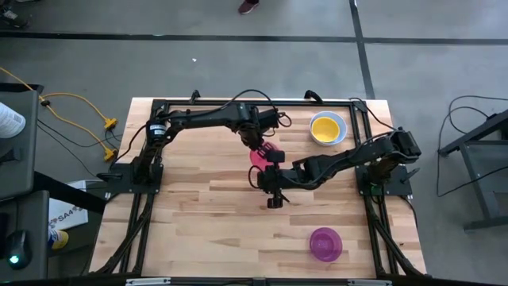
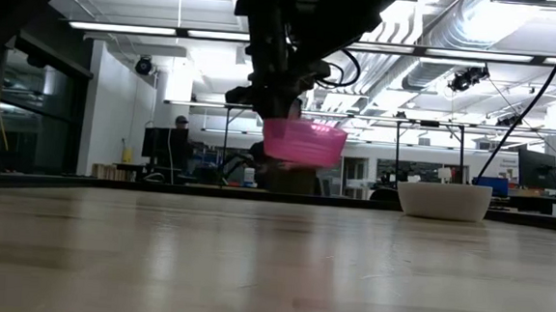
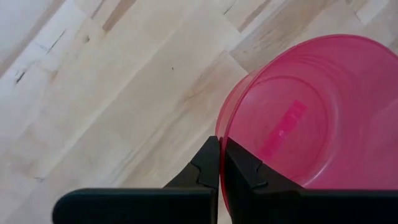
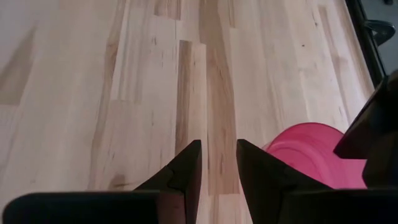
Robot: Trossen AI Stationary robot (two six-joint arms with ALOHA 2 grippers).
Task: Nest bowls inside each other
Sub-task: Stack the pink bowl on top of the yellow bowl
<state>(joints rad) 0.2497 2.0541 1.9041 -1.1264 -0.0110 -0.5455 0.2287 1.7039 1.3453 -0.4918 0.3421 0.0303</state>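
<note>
A pinkish red bowl [image 1: 263,157] hangs above the middle of the table, clear of the wood in the low view [image 2: 303,141], with my left gripper [image 1: 259,148] shut on it. Just nearer on the table, my right gripper [image 1: 275,202] stands open with nothing between its fingers [image 4: 217,158]; the pink bowl [image 4: 311,155] hangs beside them. A yellow bowl [image 1: 326,127] sits inside a white bowl [image 2: 443,200] at the far right. A purple bowl [image 1: 325,244] rests on its base at the near right. My left gripper pinches the pink bowl's rim [image 3: 219,134], one finger inside the bowl and one outside its wall. The fingers come steeply from above. The bowl hangs below them, mouth up and slightly tilted, lifted clear of the table.
Bare wooden tabletop [image 1: 198,214] spreads over the left and near parts. A black frame [image 1: 238,102] runs along the table's far edge and sides. Beyond the table, the low view shows a room with desks and a person far off.
</note>
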